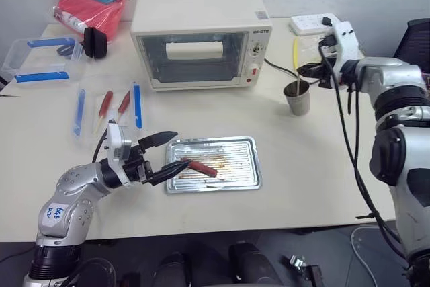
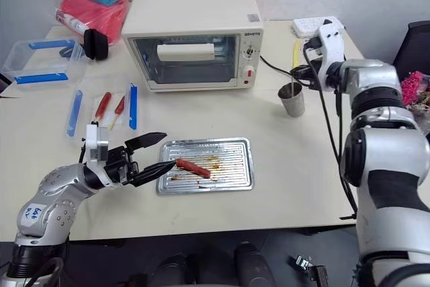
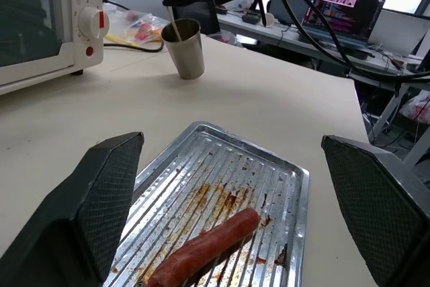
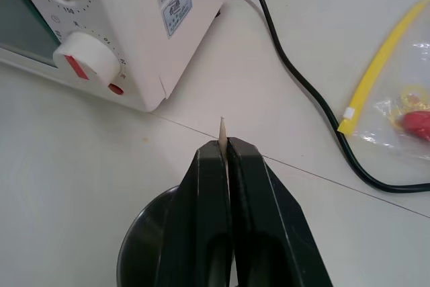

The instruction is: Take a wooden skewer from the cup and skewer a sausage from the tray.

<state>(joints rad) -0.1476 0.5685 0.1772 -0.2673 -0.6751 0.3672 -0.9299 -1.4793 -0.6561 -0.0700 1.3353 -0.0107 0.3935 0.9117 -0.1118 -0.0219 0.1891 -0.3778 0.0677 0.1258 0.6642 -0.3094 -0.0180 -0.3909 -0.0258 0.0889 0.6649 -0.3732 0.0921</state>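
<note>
The right hand (image 4: pixel 225 149) is pinching the wooden skewer (image 4: pixel 222 130) near its tip above the cup (image 1: pixel 297 97); this shallow grip is risking slippage. The left hand (image 1: pixel 163 156) is waiting spread.

Right gripper (image 2: pixel 304 70) above cup (image 2: pixel 291 99) | left gripper (image 2: pixel 156 155) at tray (image 2: pixel 232 178) edge | sausage (image 2: pixel 193 168) on tray

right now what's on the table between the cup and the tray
Nothing. In the left eye view the stretch of table between the cup and the tray is bare; the toaster oven's black cord runs behind the cup, not between them.
</note>
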